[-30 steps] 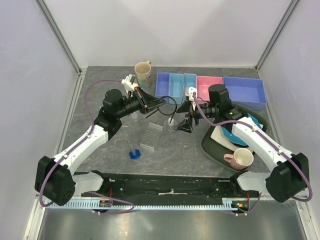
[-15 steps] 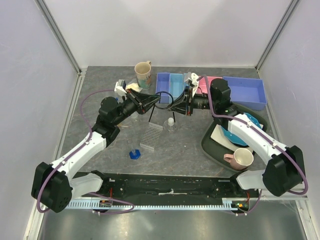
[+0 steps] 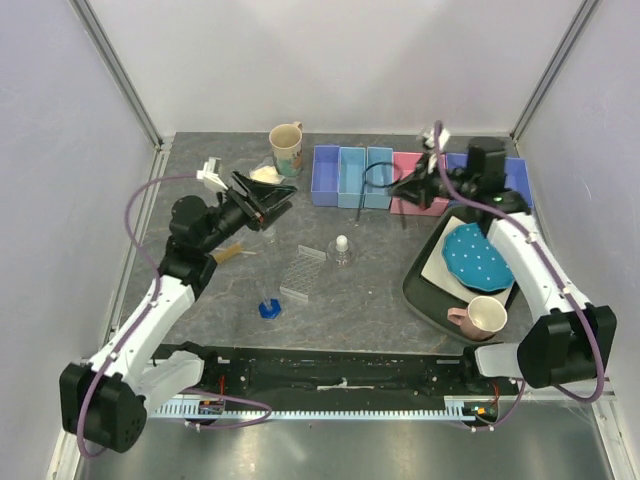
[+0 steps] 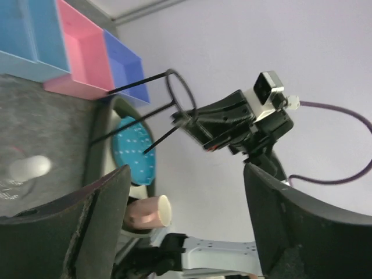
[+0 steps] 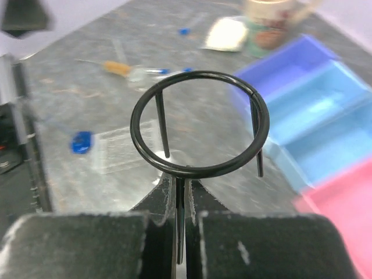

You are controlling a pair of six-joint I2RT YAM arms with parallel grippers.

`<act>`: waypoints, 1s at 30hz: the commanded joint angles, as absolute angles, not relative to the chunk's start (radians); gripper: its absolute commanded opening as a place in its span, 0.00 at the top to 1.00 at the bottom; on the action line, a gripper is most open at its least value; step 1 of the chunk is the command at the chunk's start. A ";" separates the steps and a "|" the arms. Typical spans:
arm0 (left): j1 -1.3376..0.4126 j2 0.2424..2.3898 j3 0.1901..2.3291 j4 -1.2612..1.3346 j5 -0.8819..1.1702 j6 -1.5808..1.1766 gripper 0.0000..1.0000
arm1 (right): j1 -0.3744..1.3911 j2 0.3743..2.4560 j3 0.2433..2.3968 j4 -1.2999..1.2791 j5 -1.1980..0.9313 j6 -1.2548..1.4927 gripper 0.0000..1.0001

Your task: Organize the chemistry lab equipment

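As the black wire ring tripod [image 5: 162,125] looks light, stiff and slippery, it's gripped by one leg in the right gripper [image 5: 181,186] over the blue plastic bins [image 3: 327,172]; left gripper [image 3: 265,197] is held wide, empty.

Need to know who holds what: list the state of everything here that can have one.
black wire tripod: clamped by a leg, off the table
right gripper: shut on black wire tripod
left gripper: open, empty
flask: upright, stoppered, on the table
tube rack: flat on the table
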State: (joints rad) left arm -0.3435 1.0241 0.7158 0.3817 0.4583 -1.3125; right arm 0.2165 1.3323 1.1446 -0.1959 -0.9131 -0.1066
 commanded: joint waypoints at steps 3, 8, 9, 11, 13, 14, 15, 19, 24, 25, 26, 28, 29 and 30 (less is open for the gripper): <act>-0.219 0.948 0.958 -0.248 0.424 -0.584 0.12 | -0.022 1.342 1.362 -0.501 -0.655 -0.443 1.00; -0.219 0.892 0.925 -0.434 0.097 -0.258 0.09 | -0.135 1.512 1.564 -0.670 -0.454 -0.603 1.00; -0.219 0.876 0.899 -0.420 0.078 -0.239 0.09 | -0.161 1.538 1.590 -0.679 -0.401 -0.621 1.00; -0.219 0.836 0.824 -0.397 0.063 -0.197 0.09 | -0.176 1.616 1.653 -0.696 -0.342 -0.670 1.00; -0.219 0.789 0.792 -0.379 0.061 -0.175 0.08 | -0.189 1.669 1.708 -0.703 -0.278 -0.698 0.99; -0.221 0.779 0.785 -0.379 0.063 -0.170 0.08 | -0.195 1.724 1.730 -0.707 -0.266 -0.719 0.99; -0.221 0.766 0.784 -0.379 0.063 -0.167 0.08 | -0.198 1.753 1.774 -0.721 -0.241 -0.724 0.99; -0.219 0.750 0.779 -0.377 0.061 -0.153 0.08 | -0.201 1.890 1.877 -0.747 -0.189 -0.738 0.99; -0.221 0.735 0.773 -0.385 0.048 -0.152 0.08 | -0.203 2.020 1.965 -0.758 -0.158 -0.753 0.98; -0.221 0.732 0.773 -0.385 0.049 -0.152 0.08 | -0.204 2.043 1.971 -0.759 -0.158 -0.755 0.98; -0.221 0.730 0.770 -0.384 0.051 -0.150 0.08 | -0.203 2.052 1.977 -0.762 -0.160 -0.755 0.97; -0.221 0.735 0.770 -0.383 0.054 -0.150 0.08 | -0.204 2.075 1.986 -0.767 -0.166 -0.756 0.97; -0.221 0.736 0.772 -0.383 0.054 -0.150 0.08 | -0.204 2.083 1.987 -0.767 -0.169 -0.756 0.97; -0.221 0.736 0.770 -0.382 0.055 -0.150 0.08 | -0.203 2.088 1.983 -0.770 -0.169 -0.756 0.96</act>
State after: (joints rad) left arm -0.2203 0.7437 0.7727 -0.3977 0.0753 -0.1959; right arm -0.2024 2.0800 1.9198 -0.7780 -0.1818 -0.7349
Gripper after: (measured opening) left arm 0.921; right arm 0.033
